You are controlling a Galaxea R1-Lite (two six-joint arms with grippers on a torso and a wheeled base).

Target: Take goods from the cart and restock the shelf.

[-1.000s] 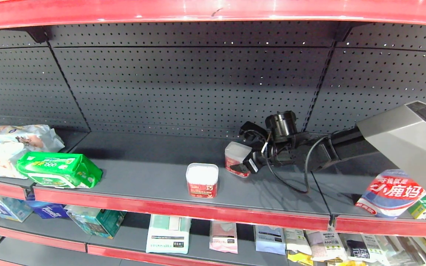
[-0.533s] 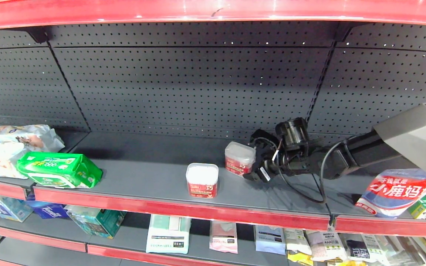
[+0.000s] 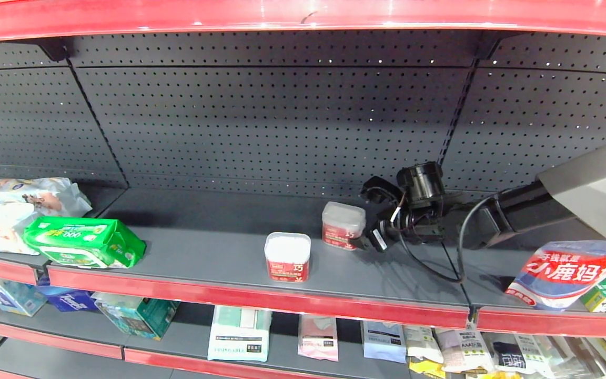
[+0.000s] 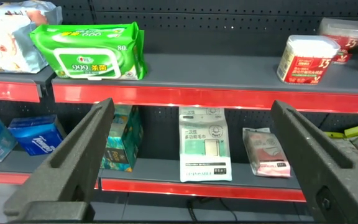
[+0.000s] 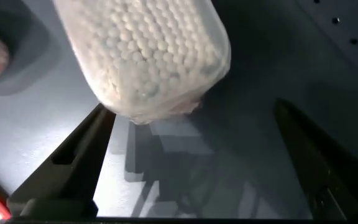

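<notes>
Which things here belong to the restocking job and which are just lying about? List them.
Job: rear swab box, standing by the open right gripper; front swab box; shelf.
Lying about: green wipes pack; red-and-blue bag; lower-shelf packets.

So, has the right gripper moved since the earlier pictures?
Yes: the right gripper has drawn rightward, away from the front tub, which stayed put.

Shelf [image 3: 219, 247] is dark grey with a glossy red front edge, and the pegboard [image 3: 261, 121] behind is the same grey, dotted all over. Near tub [image 3: 287, 257] and far tub [image 3: 343, 225] are whitish with red labels. The wipes pack [image 3: 84, 242] on the left is bright green.
</notes>
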